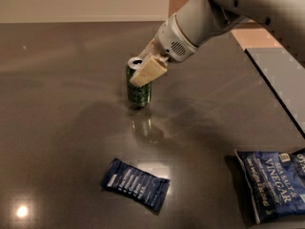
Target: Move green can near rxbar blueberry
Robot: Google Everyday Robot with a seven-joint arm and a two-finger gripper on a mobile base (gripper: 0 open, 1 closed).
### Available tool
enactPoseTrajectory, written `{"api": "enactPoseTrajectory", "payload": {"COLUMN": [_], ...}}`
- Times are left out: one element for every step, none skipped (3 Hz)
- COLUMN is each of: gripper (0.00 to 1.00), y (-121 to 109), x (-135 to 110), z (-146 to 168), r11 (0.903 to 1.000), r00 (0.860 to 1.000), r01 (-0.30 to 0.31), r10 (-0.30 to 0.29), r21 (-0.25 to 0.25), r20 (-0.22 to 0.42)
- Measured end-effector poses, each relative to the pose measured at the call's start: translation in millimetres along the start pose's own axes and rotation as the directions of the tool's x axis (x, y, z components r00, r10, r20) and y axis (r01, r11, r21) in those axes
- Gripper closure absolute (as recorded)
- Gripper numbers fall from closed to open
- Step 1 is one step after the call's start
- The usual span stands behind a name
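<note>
Green can [139,90] is upright just above the dark table [57,109], left of centre and toward the far side, with its long axis vertical and its silver top showing. My gripper [147,70] is at the can's upper part, reaching in from the far right and overlapping the can's upper right side in this view. Contact looks likely, but I cannot tell whether the claw is clenched on the can or released. Rxbar blueberry [136,184] lies flat, well apart from the can on its near side and almost directly in line with it, the wrapper's long axis running from far left to near right. Judgement: the coming move is a carry straight toward the near edge, setting the can down just beside the wrapper. Only the can's reflection shows on the table between can and bar, so nothing stands in that path. A blue vinegar chip bag [279,187] lies at the near right, well off the line, and must not be mistaken for the target.
</note>
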State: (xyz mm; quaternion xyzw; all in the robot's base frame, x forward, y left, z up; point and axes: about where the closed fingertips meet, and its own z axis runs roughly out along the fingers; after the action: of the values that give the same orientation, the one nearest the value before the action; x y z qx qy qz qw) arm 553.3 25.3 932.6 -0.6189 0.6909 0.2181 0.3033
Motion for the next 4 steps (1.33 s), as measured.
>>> {"api": "enactPoseTrajectory", "payload": {"gripper": [1.00,1.00,1.00,1.00], "y": [22,47,72,95], "x": [0,5,13,24], "z": [-20,-34,-40,-38], "r11": [0.9997,0.9988,0.9967,0.9930], "r00": [1.000,0.999,0.999,1.000], "r01": [0.012,0.014,0.009,0.001], "r10": [-0.011,-0.012,-0.006,0.002], "r21": [-0.020,-0.048,-0.081,-0.118], "r20": [0.024,0.039,0.037,0.020]}}
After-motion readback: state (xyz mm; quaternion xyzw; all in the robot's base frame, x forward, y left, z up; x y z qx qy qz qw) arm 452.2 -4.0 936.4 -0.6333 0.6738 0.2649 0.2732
